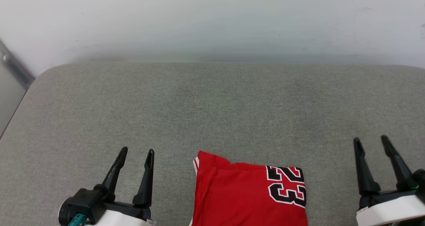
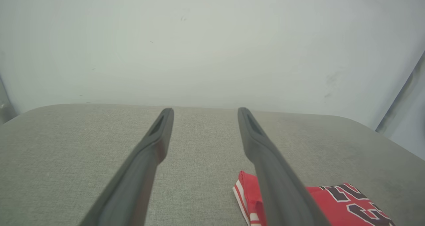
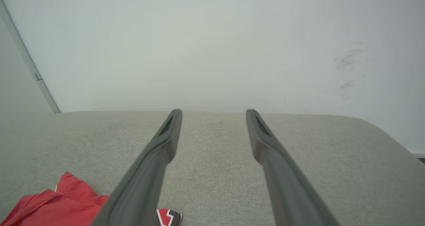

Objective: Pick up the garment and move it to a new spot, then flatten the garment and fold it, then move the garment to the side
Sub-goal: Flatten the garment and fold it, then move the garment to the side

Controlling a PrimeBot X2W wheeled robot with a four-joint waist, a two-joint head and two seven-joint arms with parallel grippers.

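The garment (image 1: pixel 245 194) lies folded into a red rectangle on the grey cushion near the front edge, its black-and-white "23" at the right end. My left gripper (image 1: pixel 136 152) stands open to its left, apart from it. My right gripper (image 1: pixel 371 140) stands open to its right, with nothing between its fingers. In the left wrist view the garment (image 2: pixel 335 202) shows at the lower right, partly behind my right finger, its striped trim toward me. In the right wrist view the garment (image 3: pixel 56 206) lies at the lower left.
The grey upholstered cushion (image 1: pixel 212 106) stretches wide behind the garment. A pale wall (image 1: pixel 212 20) rises right behind its far edge. A grey rail (image 1: pixel 15 68) runs down at the far left corner.
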